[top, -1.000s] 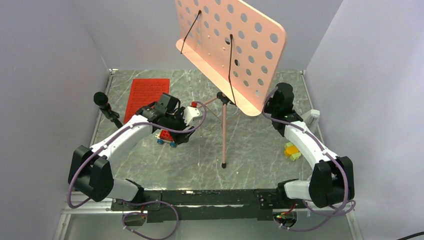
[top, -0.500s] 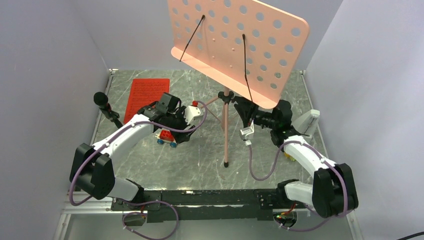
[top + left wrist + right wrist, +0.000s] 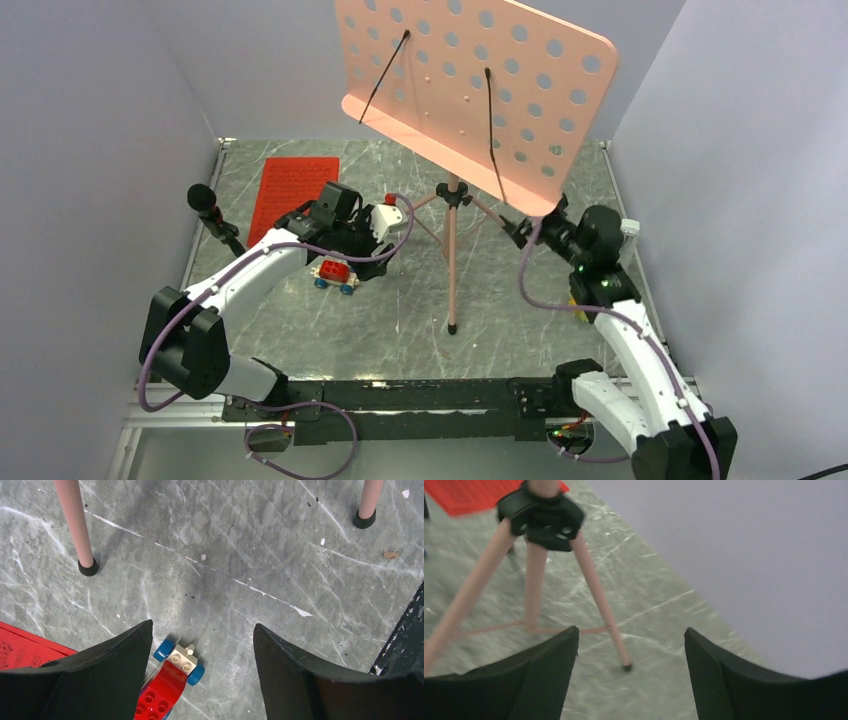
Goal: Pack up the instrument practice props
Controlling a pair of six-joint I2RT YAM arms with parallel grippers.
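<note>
The salmon-pink music stand (image 3: 470,90) stands upright mid-table on its tripod (image 3: 452,260), its holed desk facing the arms. A red sheet of notes (image 3: 290,190) lies flat at the back left. My left gripper (image 3: 368,262) hangs open low over the table; in its wrist view the gripper (image 3: 202,630) has a red toy car on the table between its fingers, with two stand legs (image 3: 75,525) beyond. My right gripper (image 3: 517,230) is open just right of the tripod, holding nothing; its wrist view shows the gripper (image 3: 631,632) facing a stand leg (image 3: 599,600). The grey-white metronome (image 3: 629,229) peeks out behind the right arm.
A small red toy car with blue wheels (image 3: 167,685) sits by the left finger. A black microphone on a stand (image 3: 205,200) is at the left edge. A yellow-green object (image 3: 575,302) lies under the right arm. Grey walls close in three sides.
The stand's desk has swung round to face the arms more squarely. My right gripper has gone from shut to open and drawn back to the right. The left arm has barely moved.
</note>
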